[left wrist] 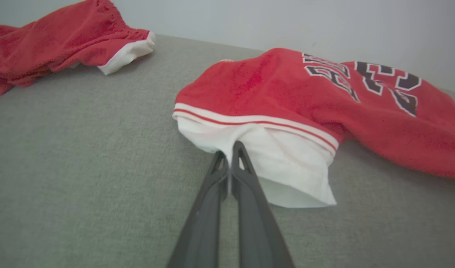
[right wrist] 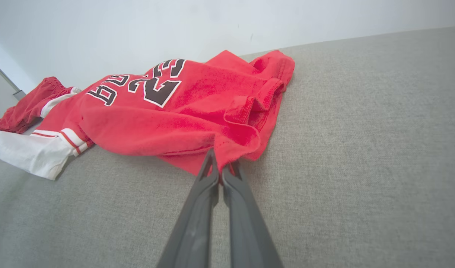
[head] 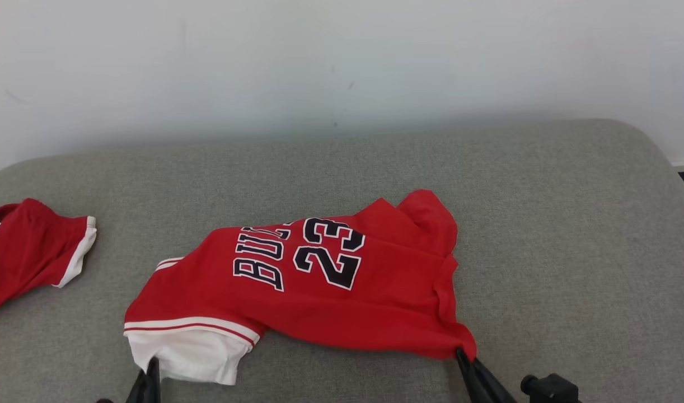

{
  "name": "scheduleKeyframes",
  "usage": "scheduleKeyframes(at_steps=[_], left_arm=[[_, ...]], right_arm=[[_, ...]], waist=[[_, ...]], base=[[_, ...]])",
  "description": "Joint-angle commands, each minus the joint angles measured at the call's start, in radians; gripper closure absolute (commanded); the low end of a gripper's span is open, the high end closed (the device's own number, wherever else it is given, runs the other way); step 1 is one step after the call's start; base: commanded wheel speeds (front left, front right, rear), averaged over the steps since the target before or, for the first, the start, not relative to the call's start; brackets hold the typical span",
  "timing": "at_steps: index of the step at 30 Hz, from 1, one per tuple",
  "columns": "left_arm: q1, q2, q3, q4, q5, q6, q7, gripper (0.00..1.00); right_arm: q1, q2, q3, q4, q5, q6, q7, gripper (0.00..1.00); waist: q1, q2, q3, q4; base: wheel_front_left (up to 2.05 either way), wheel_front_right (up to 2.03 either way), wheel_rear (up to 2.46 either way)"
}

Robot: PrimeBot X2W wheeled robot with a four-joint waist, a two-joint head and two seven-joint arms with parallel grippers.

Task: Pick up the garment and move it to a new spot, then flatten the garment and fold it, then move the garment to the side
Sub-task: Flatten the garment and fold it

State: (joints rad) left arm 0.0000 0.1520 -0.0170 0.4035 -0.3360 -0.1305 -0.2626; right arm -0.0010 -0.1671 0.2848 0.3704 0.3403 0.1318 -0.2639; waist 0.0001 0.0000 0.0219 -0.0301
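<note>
Left jaws are clamping shut on the white edge of the red jersey (head: 319,291), and right jaws on its red corner. Each wrist view is showing its pinch close up, the head view is showing the whole jersey lying mid-bed. Two garments are lying on the grey bed (head: 571,235): this jersey and another red garment (head: 28,252), well apart leftward.

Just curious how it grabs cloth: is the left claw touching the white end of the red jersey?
Touching. The left wrist view shows the left gripper shut on the red Bulls jersey, its fingertips pinching the edge of the white end.
</note>
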Motion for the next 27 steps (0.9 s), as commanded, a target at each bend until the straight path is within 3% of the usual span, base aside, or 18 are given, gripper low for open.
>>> scheduleKeyframes(at_steps=[1, 7, 14, 20, 27], left_arm=[[0.003, 0.001, 0.007, -0.039, 0.014, 0.005, -0.003, 1.0], [-0.11, 0.048, -0.006, -0.183, 0.014, 0.002, 0.023, 1.0], [-0.416, 0.156, -0.089, -0.24, -0.024, 0.0, 0.128, 1.0], [-0.753, 0.237, -0.164, -0.19, -0.1, 0.0, 0.204, 1.0], [-1.106, 0.276, -0.218, -0.074, -0.184, 0.001, 0.246, 1.0]], right_arm=[[-0.007, -0.013, -0.001, -0.027, -0.013, -0.002, -0.001, 1.0], [-0.109, -0.06, 0.018, -0.105, 0.004, -0.002, -0.001, 1.0], [-0.357, -0.112, 0.041, -0.093, 0.036, -0.002, 0.011, 1.0], [-0.648, -0.164, 0.059, -0.06, 0.091, -0.002, 0.05, 1.0], [-0.972, -0.229, 0.081, -0.008, 0.125, -0.002, 0.099, 1.0]], waist=[[-0.0001, 0.0, 0.005, -0.007], [-0.0001, 0.0, 0.03, -0.03], [-0.0001, 0.0, 0.135, -0.048], [-0.0001, 0.0, 0.293, -0.057], [-0.0001, 0.0, 0.433, -0.053]], base=[[0.0, 0.0, 0.0], [0.0, 0.0, 0.0], [0.0, 0.0, 0.0], [0.0, 0.0, 0.0], [0.0, 0.0, 0.0]])
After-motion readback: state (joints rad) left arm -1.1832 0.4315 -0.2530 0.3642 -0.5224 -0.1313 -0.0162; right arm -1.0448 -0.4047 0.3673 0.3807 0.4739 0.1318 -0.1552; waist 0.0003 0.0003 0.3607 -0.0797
